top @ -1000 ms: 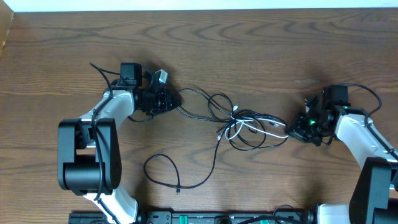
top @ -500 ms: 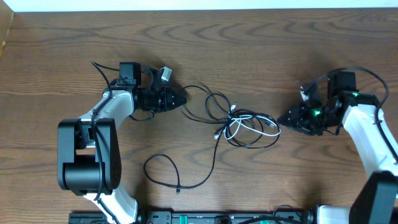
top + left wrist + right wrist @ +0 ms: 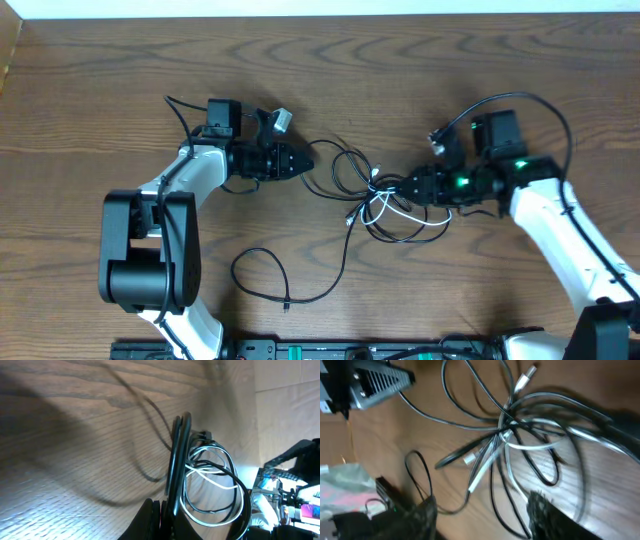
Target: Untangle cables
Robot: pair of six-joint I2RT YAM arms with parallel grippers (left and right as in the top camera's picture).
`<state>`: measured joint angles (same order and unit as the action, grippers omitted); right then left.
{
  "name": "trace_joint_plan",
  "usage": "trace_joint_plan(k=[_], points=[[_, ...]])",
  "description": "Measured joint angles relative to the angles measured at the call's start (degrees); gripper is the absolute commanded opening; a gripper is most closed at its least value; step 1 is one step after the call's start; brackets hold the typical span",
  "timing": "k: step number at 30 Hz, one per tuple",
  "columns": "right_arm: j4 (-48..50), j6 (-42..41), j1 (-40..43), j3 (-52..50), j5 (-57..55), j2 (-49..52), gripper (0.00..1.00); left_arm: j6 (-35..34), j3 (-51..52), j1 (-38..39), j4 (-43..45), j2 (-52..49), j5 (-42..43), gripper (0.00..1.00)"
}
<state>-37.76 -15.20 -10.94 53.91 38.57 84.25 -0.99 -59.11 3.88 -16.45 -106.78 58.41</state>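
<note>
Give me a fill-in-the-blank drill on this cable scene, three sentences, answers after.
The tangle mixes black cables with one ___ cable. The left claw is shut on a black cable; the open claw belongs to the ___ arm. The table is made of ___. Missing: white; right; wood.

Matt wood-grain table, glossy cables
</note>
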Motion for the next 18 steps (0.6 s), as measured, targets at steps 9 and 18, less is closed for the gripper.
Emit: trace_joint_plan(k=[9, 18], points=[[11.4, -11.6, -7.7, -8.2, -6.6, 0.0, 0.43, 0.0, 0.0, 0.0, 0.0, 0.0, 0.0, 0.08], [20.9, -19.1, -13.0, -12.2, -13.7, 0.0, 0.32, 0.0, 0.0, 0.0, 0.0, 0.0, 0.0, 0.08]])
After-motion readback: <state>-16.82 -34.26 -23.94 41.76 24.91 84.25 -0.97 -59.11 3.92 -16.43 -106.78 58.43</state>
